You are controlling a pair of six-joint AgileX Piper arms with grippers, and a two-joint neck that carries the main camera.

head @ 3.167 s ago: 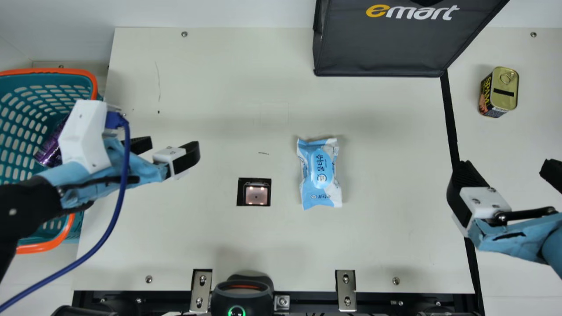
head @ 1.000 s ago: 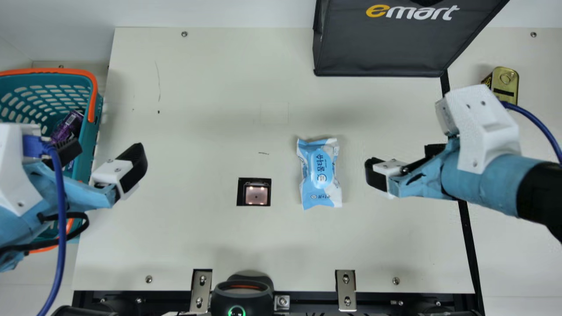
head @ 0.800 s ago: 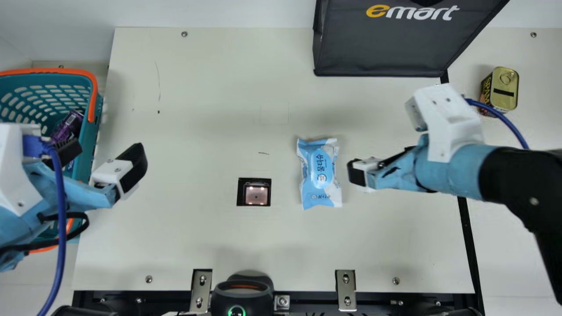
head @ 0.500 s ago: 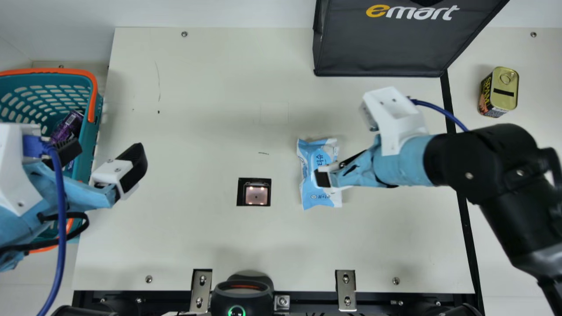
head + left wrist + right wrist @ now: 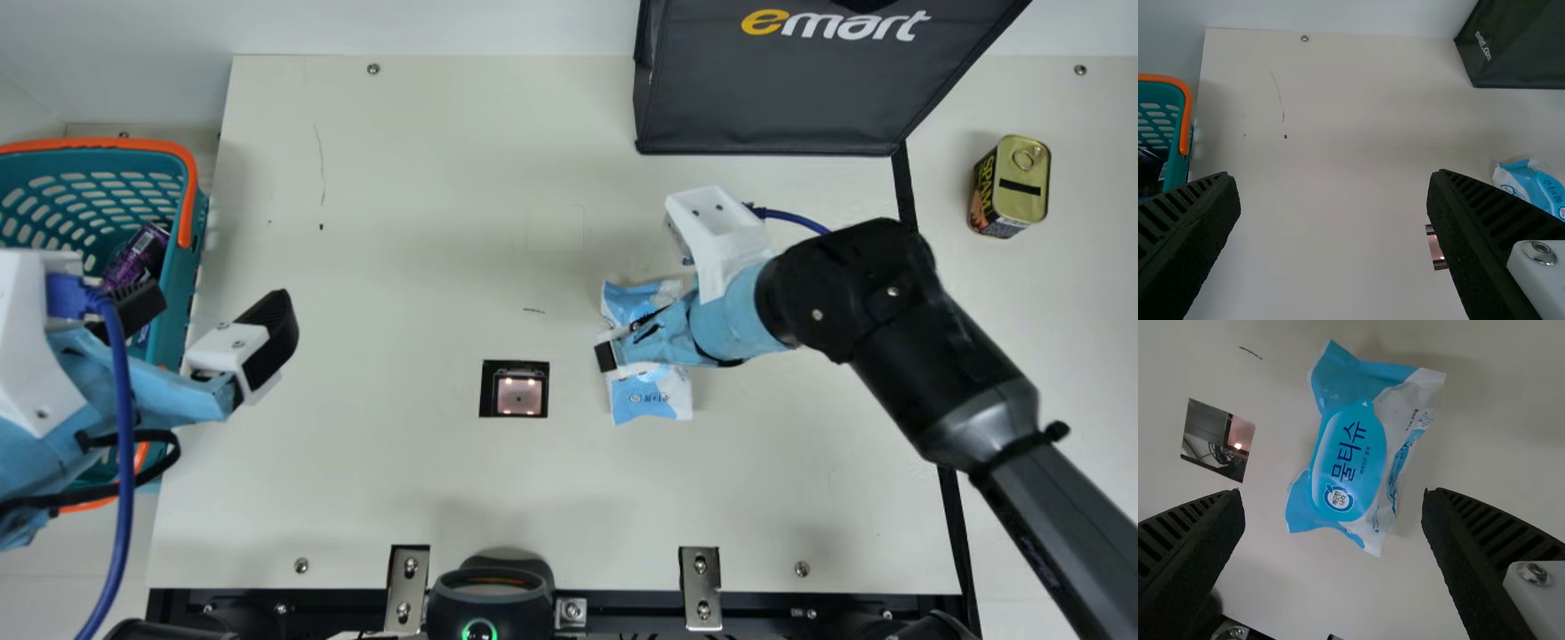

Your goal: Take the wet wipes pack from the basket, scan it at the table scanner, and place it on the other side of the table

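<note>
Plainly, the wet wipes pack (image 5: 1348, 460) lay on the table (image 5: 400, 222), a little right of the scanner (image 5: 518, 394). On my right wrist view it was a soft, shiny packet in blue and white, creased along its sides, with flattened ends. A rounded, brighter blue panel bearing dark lettering and a small round emblem ran down its face. I had the right gripper (image 5: 613, 351) over the pack, its fingers spread wide and grasping nothing. At the left, near the basket (image 5: 107, 142), the left gripper (image 5: 218, 304) was also wide apart, holding nothing. A dark bag (image 5: 773, 98) stood at the far right, and a can (image 5: 1011, 187) stood farther right.
</note>
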